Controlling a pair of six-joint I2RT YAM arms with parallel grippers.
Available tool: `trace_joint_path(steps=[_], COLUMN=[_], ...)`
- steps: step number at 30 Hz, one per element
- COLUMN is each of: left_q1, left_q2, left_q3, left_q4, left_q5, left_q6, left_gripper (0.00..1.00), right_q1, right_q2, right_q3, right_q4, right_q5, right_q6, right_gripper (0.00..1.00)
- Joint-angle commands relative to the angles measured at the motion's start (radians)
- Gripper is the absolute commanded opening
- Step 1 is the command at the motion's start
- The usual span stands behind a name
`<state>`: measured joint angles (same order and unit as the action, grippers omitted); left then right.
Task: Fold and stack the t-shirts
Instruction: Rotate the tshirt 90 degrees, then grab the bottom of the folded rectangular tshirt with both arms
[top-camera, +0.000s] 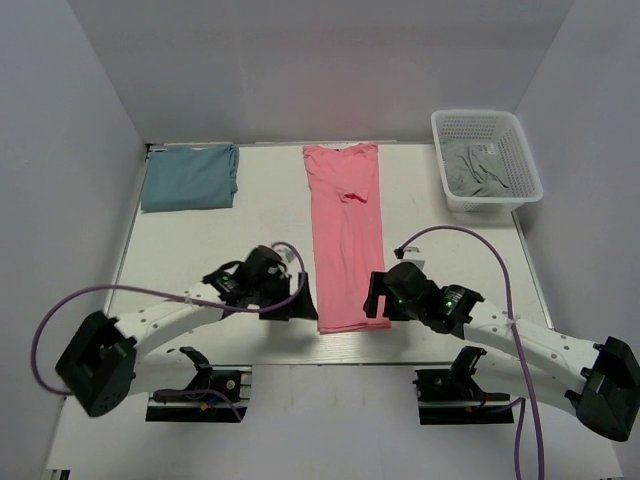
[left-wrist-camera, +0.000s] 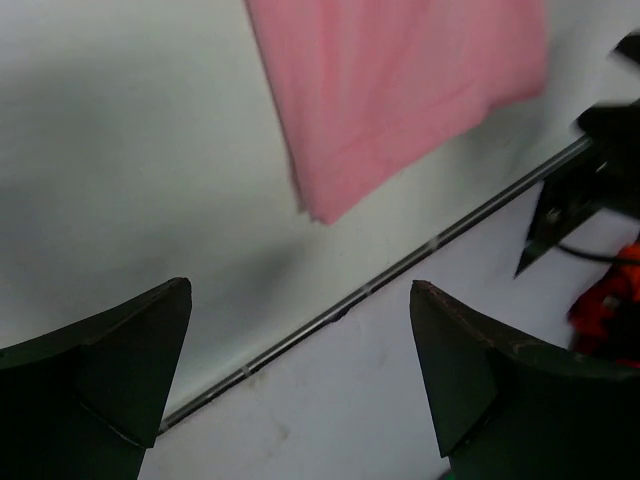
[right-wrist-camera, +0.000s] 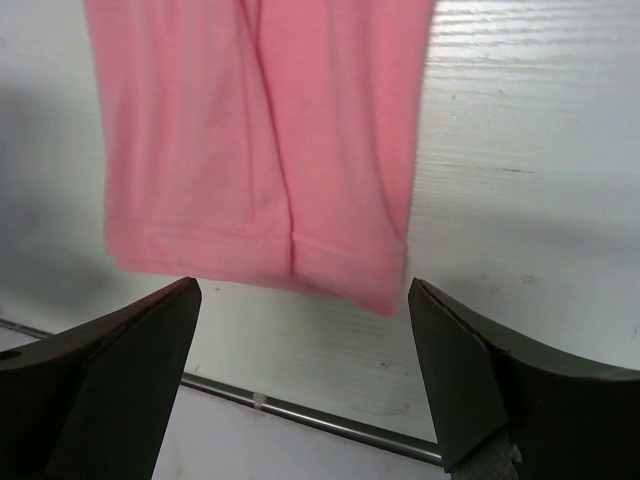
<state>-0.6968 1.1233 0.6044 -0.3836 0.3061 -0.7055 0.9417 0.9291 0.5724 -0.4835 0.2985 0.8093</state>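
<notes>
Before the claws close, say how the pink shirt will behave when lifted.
Pink shirt lies flat as a thin folded strip: probably floppy, likely to sag. Overlapped layers at its hem may slip apart unless pinched together.

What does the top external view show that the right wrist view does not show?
Only the top external view: the folded teal t-shirt at the far left, the white basket holding grey cloth at the far right, the left pincer, and the full length of the pink t-shirt, a long strip.
Only the right wrist view: its stitched near hem up close, with a fold line running up from it.
Both: the pink t-shirt, the white table, and the open right pincer, holding nothing.
</notes>
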Motion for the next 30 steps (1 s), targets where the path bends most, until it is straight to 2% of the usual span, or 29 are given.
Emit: trace_joint_path(steps=[1, 4, 6, 11, 19, 21, 23, 28, 29, 30], left_q1=[-0.124, -0.222, -0.268, -0.311, -0.320, -0.320, -0.320, -0.320, -0.320, -0.320], left_q2=[0.119, 0.194, 0.216, 0.338, 0.470, 0.492, 0.507, 0.517, 0.517, 0.517], left_q3=[0.038, 0.139, 0.155, 0.225, 0.284, 0.293, 0.302, 0.293, 0.293, 0.284], left_q4=[-0.017, -0.107, -0.133, -0.176, -0.147, -0.138, -0.111, -0.089, -0.089, -0.089], left_q5=[0.039, -0.067, -0.134, -0.245, -0.317, -0.329, -0.329, -0.306, -0.306, -0.306], left_q6=[-0.026, 0.015, 0.043, 0.075, 0.123, 0.123, 0.123, 0.132, 0.132, 0.132], left_gripper=[1.00, 1.00, 1.00, 0.92, 0.76, 0.67, 0.61, 0.36, 0.30, 0.17], right_q1=[-0.012, -0.015, -0.020, -0.029, -0.032, -0.032, -0.032, -0.032, -0.031, -0.034], right_q2=[0.020, 0.017, 0.008, -0.006, 0.033, 0.072, 0.096, 0.195, 0.204, 0.209], right_q3=[-0.006, -0.034, -0.055, -0.066, -0.069, -0.066, -0.062, -0.043, -0.039, -0.040], right_q4=[-0.047, -0.055, -0.064, -0.125, -0.067, -0.060, -0.055, -0.038, -0.029, -0.023], right_q5=[0.054, 0.039, 0.024, 0.010, -0.044, -0.045, -0.053, -0.062, -0.062, -0.068], right_q6=[0.066, 0.085, 0.094, 0.087, 0.036, 0.036, 0.036, 0.051, 0.050, 0.047], right_gripper=[0.90, 0.90, 0.90, 0.90, 0.90, 0.90, 0.85, 0.65, 0.62, 0.58])
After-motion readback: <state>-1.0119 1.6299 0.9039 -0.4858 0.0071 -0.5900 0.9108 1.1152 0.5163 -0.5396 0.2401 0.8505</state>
